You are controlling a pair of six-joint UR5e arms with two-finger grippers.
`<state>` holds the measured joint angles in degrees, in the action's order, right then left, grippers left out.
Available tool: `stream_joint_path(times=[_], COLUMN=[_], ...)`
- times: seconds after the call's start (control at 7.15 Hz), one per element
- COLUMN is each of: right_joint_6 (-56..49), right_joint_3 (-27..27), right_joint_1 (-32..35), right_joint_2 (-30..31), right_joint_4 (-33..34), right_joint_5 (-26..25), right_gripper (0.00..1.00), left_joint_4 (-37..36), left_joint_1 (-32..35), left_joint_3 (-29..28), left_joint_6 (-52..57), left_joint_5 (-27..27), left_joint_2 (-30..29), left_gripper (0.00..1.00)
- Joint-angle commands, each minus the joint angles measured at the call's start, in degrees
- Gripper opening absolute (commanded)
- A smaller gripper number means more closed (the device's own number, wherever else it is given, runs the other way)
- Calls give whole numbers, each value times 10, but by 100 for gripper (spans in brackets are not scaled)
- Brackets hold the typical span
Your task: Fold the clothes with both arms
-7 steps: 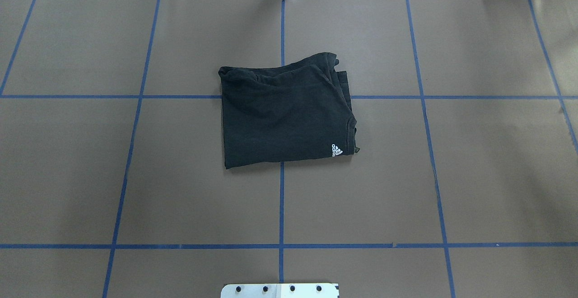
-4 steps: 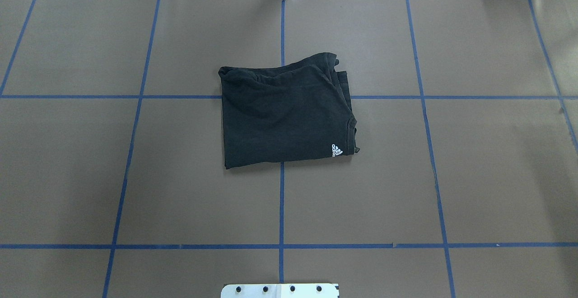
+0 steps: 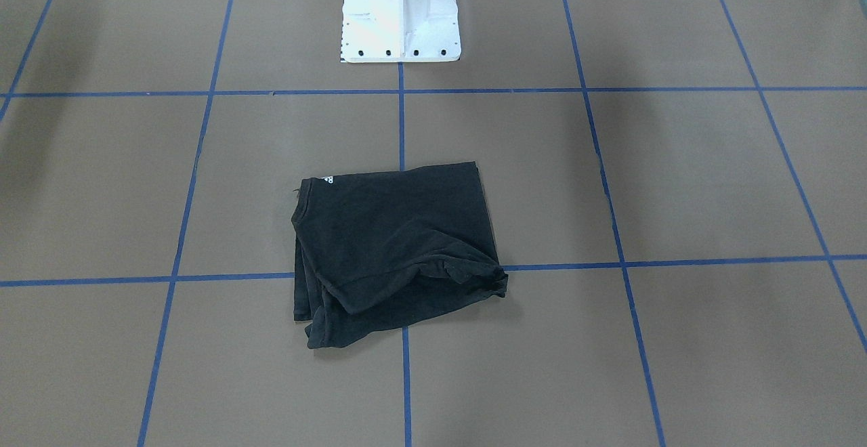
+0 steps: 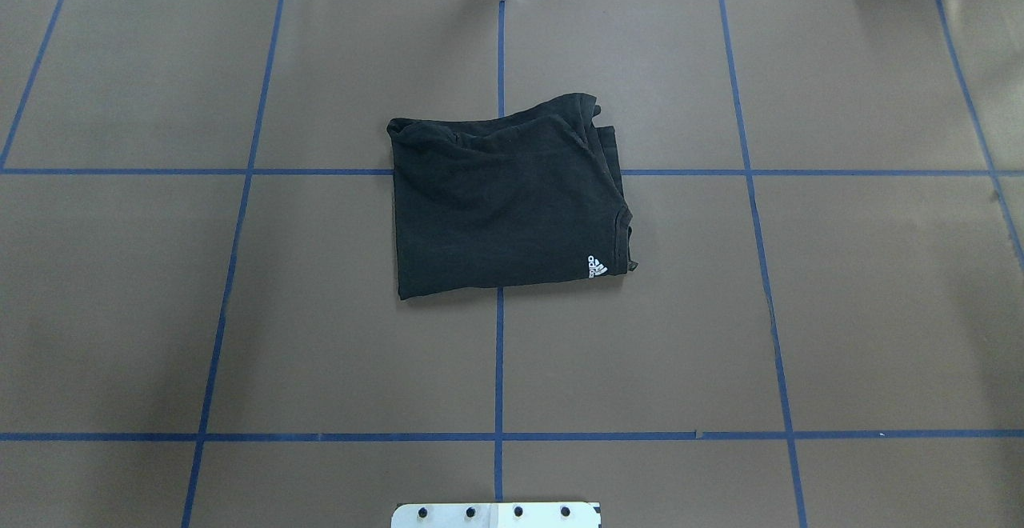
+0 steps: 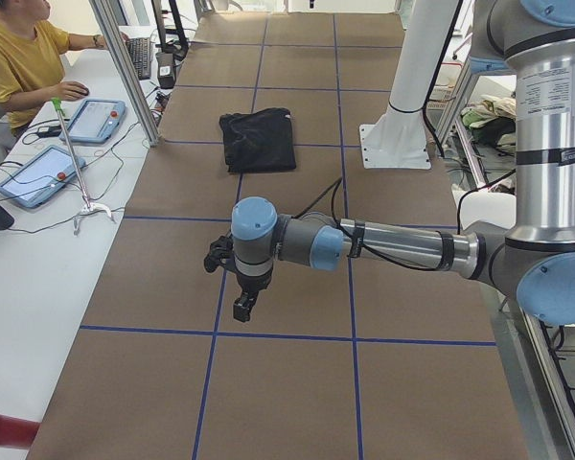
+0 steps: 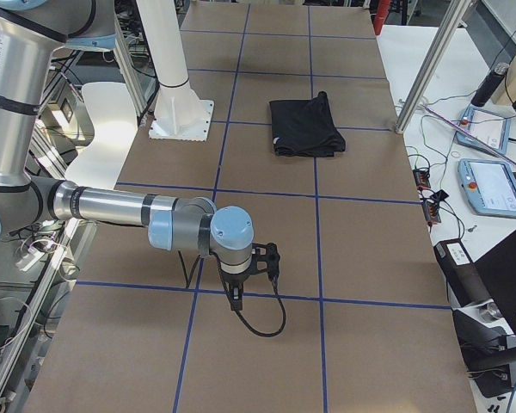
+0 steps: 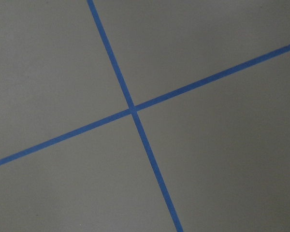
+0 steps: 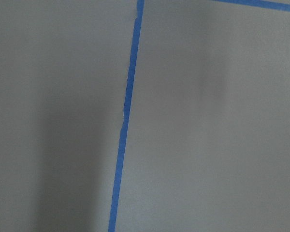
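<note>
Squarely at the middle of the brown surface (image 3: 677, 176), a black shirt (image 3: 396, 244) lies folded into a rough rectangle across the blue tape lines (image 3: 402, 122), seen here from the operators' side. Its edge far from the white pedestal (image 3: 399, 13) is puffed and uneven, with lower layers poking out.

From overhead, a small white logo (image 4: 597, 266) marks the shirt's right corner on the robot's side, and neither arm enters the picture.

From the left end, the left pincer (image 5: 243, 307) hangs over bare surface, well apart from the shirt. Whether it is open or closed cannot be told.

From the right end, the right pincer (image 6: 236, 299) likewise hangs near a tape line, its state equally unclear.

Both wrist cameras show only paper and tape.

The fold looks all but finished. Any tidying would best have both pincers take the ragged far edge at its two corners, catch every layer, and move in step to leave the rectangle square.
</note>
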<state>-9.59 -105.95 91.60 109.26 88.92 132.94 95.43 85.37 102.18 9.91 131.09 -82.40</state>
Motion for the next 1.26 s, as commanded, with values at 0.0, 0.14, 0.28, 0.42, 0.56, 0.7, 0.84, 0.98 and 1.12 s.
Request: stream_joint_path(times=[0.0, 0.14, 0.28, 0.42, 0.56, 0.7, 0.84, 0.98, 1.12], right_joint_6=[0, 0, 0, 0, -2, -2, -2, -2, -2], right_joint_3=[-2, -2, -2, -2, -2, -2, -1, 0, 0], right_joint_1=[1, 1, 1, 1, 1, 1, 1, 1, 1], right_joint_2=[-9, -9, -9, -9, -9, -9, -9, -9, -9], right_joint_4=[-1, -1, -1, -1, -1, -1, -1, -1, -1], right_joint_5=[-1, -1, -2, -3, -3, -3, -4, -3, -1], right_gripper=[100, 100, 100, 100, 100, 100, 100, 100, 100], left_joint_4=[19, 20, 12, 13, 14, 16, 19, 20, 20], left_joint_1=[8, 13, 22, 26, 44, 49, 50, 50, 50], left_joint_3=[3, 3, 7, 3, 8, 8, 7, 8, 7], left_joint_6=[-1, -1, -8, -8, -6, -2, -2, -4, -6], left_joint_5=[41, 64, 65, 59, 58, 57, 53, 51, 51], left_joint_2=[35, 43, 44, 45, 45, 44, 43, 44, 44], left_gripper=[100, 100, 100, 100, 100, 100, 100, 100, 100])
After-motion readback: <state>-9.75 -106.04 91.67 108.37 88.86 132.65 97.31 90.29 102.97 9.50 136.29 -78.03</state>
